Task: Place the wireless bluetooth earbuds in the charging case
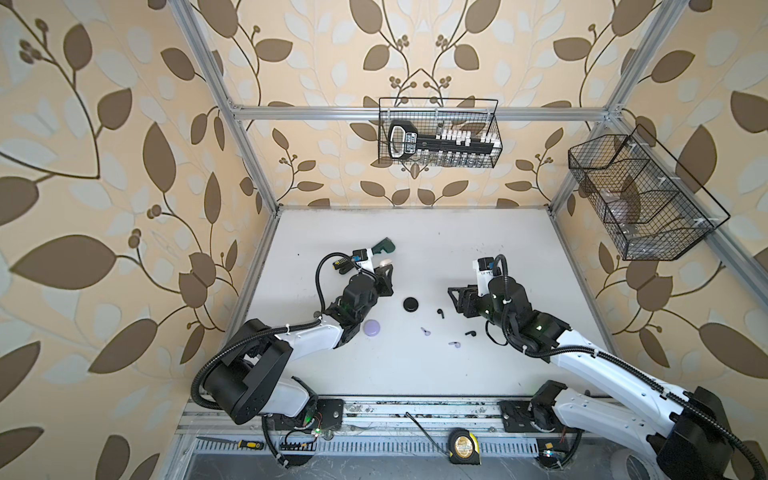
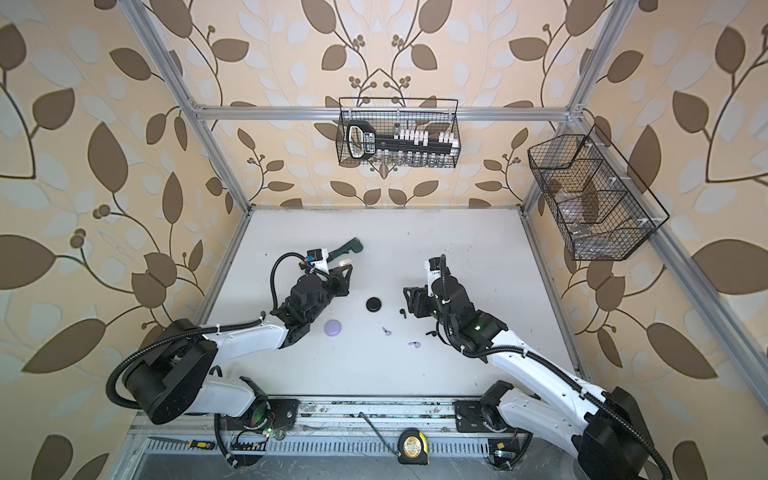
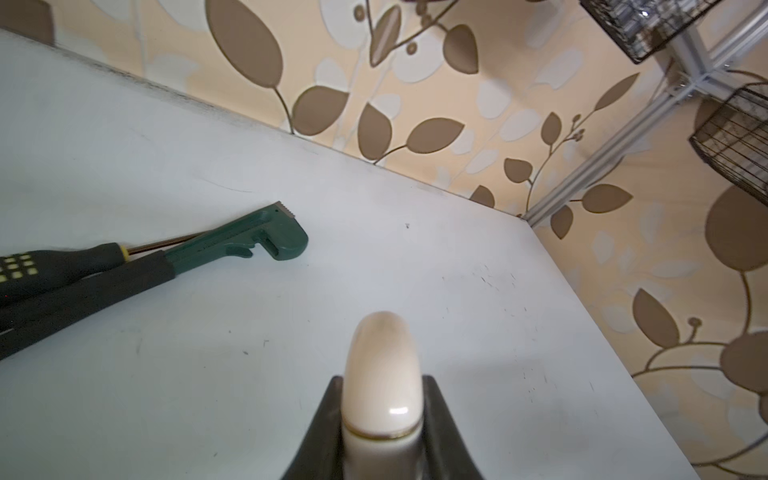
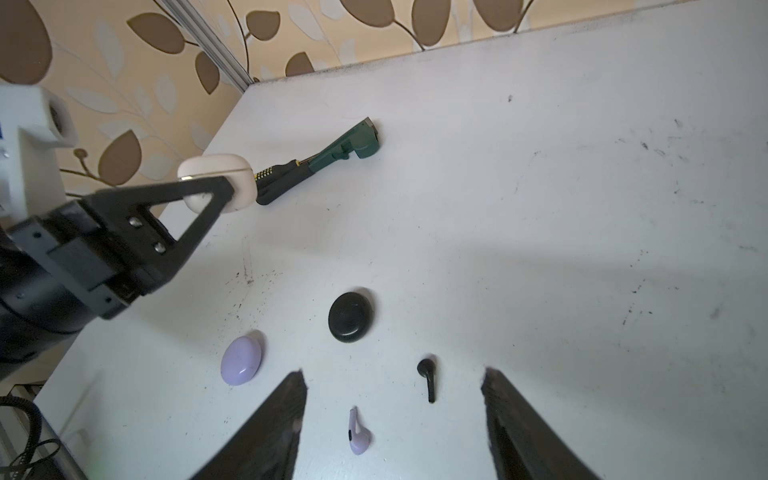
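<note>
Left fingers [image 3: 328, 415]: clamped on cream charging case [image 1: 385, 262], centre-left in a top view. Right fingers [image 4: 282, 407]: parted, empty, near black earbud [image 4: 428, 376].

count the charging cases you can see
3. A cream case between the left gripper's fingers, a black case in the middle of the table, a lilac case beside the left arm. The arms may hide more.

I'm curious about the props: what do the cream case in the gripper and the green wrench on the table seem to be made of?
The cream case looks like glossy hard plastic: a bright highlight sits on its smooth shell. The green wrench seems matt painted metal, with a toothed head; its black grip looks rubbery.
</note>
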Motion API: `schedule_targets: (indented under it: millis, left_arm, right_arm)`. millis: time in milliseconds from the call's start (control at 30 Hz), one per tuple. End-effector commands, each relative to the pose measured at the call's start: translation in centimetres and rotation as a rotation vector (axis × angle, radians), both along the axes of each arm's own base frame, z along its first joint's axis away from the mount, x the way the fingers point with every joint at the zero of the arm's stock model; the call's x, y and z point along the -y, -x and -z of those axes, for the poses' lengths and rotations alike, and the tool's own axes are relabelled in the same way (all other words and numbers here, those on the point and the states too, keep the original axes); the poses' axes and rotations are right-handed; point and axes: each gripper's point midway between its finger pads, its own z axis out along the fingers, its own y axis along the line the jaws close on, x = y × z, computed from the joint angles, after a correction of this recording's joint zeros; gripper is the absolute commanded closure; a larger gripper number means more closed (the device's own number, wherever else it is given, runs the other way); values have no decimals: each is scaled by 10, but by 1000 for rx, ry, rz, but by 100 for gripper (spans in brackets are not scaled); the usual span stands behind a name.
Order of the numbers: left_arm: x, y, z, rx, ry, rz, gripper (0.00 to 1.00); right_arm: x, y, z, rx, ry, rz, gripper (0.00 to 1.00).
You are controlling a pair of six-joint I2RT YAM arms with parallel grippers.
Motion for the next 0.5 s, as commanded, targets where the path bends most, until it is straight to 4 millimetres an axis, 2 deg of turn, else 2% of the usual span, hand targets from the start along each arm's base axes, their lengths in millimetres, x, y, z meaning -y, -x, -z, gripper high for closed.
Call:
schedule_targets:
  millis: [0, 100, 133, 300, 467]
  left_arm:
    - [-16, 0, 21, -139, -28, -59, 100]
    - [-8, -6, 30, -195, 9, -11, 100]
    - [-5, -9, 43, -234, 8, 3, 100]
    - [10, -19, 73, -370, 85, 86, 100]
    - [20, -25, 90, -465, 78, 135, 100]
  right_arm:
    - [-4, -3, -4, -11, -10, -5, 32]
    - [-4, -5, 0, -26, 5, -1, 32]
    - [-5, -5, 1, -29, 7, -1, 33]
    - [-7, -6, 4, -48, 15, -8, 33]
    - [-10, -7, 9, -64, 22, -15, 33]
